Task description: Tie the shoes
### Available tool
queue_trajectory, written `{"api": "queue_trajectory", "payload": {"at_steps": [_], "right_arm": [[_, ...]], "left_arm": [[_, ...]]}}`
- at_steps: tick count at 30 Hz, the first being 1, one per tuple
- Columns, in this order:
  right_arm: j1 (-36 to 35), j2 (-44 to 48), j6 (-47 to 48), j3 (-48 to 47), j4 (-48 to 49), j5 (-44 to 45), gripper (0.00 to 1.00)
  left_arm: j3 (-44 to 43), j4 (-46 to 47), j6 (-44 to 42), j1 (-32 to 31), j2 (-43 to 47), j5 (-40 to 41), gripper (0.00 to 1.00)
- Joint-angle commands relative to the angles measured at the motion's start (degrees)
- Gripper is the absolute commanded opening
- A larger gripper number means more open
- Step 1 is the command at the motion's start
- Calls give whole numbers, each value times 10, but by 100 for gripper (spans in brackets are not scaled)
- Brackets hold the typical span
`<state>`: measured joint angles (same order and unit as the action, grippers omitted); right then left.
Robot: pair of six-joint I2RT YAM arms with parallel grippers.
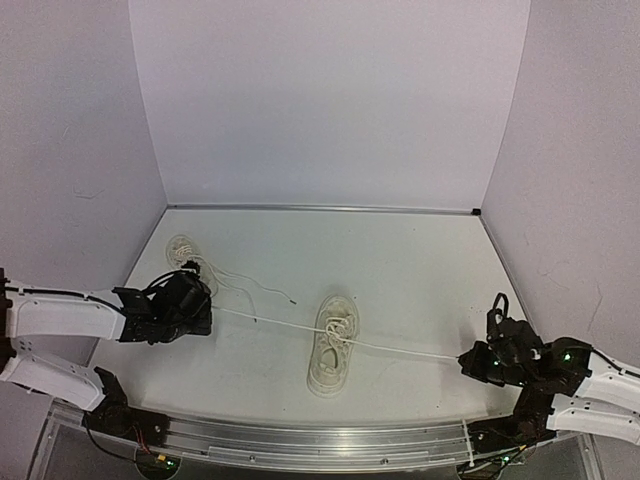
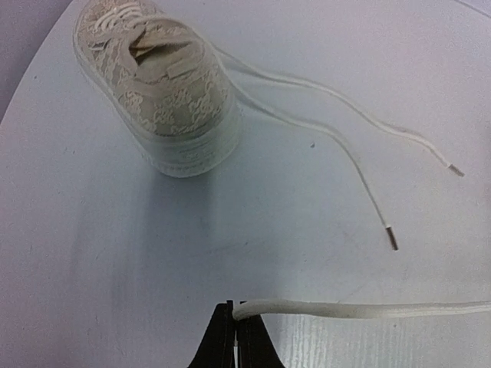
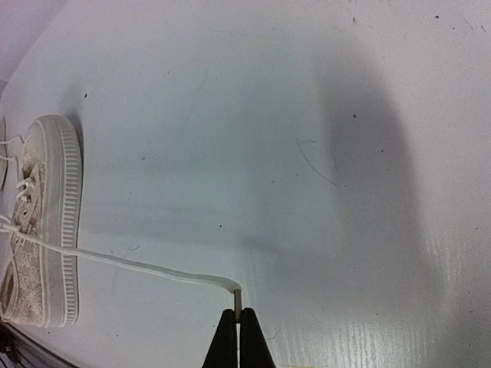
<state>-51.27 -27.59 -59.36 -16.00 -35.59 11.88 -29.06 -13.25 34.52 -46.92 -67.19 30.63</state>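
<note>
One cream shoe (image 1: pixel 333 345) lies mid-table, toe away from me, also at the left edge of the right wrist view (image 3: pixel 44 222). Its two laces are pulled out sideways, taut. My left gripper (image 1: pixel 205 312) is shut on the left lace end (image 2: pixel 337 309), pinched at the fingertips (image 2: pixel 236 314). My right gripper (image 1: pixel 466 362) is shut on the right lace's tip (image 3: pixel 153 270), held between the fingertips (image 3: pixel 238 314). The other shoe (image 1: pixel 186 254) sits at the far left by the wall, close ahead of the left wrist camera (image 2: pixel 157 77), with its loose laces (image 2: pixel 360 165) trailing over the table.
White walls close the table on the left (image 1: pixel 70 180), back and right (image 1: pixel 580 190). A metal rail (image 1: pixel 320 445) runs along the near edge between the arm bases.
</note>
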Motion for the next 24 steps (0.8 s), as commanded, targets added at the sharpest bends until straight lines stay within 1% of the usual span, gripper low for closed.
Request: {"api": "queue_trajectory", "payload": {"at_steps": [1, 2, 3, 4, 5, 6, 7, 8, 9, 10, 11, 13, 15, 18, 20, 23, 24], "right_arm": [[1, -53, 4, -45, -10, 55, 0], [0, -71, 18, -51, 0, 53, 0], [0, -96, 31, -57, 18, 46, 0], [0, -111, 45, -64, 30, 38, 1], [0, -131, 58, -76, 37, 26, 14], [0, -145, 73, -84, 43, 19, 26], [1, -159, 93, -97, 45, 10, 50], [1, -167, 108, -109, 46, 2, 75], [0, -172, 129, -121, 46, -5, 84], [0, -175, 147, -129, 48, -13, 87], [1, -175, 164, -136, 55, -27, 89], [0, -175, 214, -137, 96, -63, 89], [0, -190, 255, -138, 142, -111, 87], [0, -267, 309, -178, 179, -168, 83], [0, -347, 344, -212, 187, -193, 78], [-2, -436, 387, -240, 207, -209, 69], [-3, -456, 397, -243, 215, -214, 68]], "left_arm": [[-70, -66, 29, 1, -61, 22, 0], [-80, -64, 17, 1, -71, 11, 0], [-83, -56, 5, 1, -75, -5, 4], [-86, -48, -11, 1, -77, -23, 12], [-88, -43, -26, 1, -74, -42, 25], [-89, -41, -37, 1, -70, -54, 43], [-88, -41, -49, 1, -57, -65, 61], [-87, -42, -65, 1, -41, -77, 71], [-86, -42, -81, 0, -25, -88, 78], [-86, -44, -94, 0, -12, -98, 82], [-87, -44, -115, 1, 5, -109, 85], [-89, -31, -156, 1, 19, -163, 87], [-100, -21, -195, 1, 7, -217, 88], [-121, -3, -242, 0, -49, -292, 86], [-131, 15, -274, 0, -90, -351, 82], [-138, 48, -312, -2, -140, -396, 78], [-137, 62, -322, -3, -149, -402, 77]]}}
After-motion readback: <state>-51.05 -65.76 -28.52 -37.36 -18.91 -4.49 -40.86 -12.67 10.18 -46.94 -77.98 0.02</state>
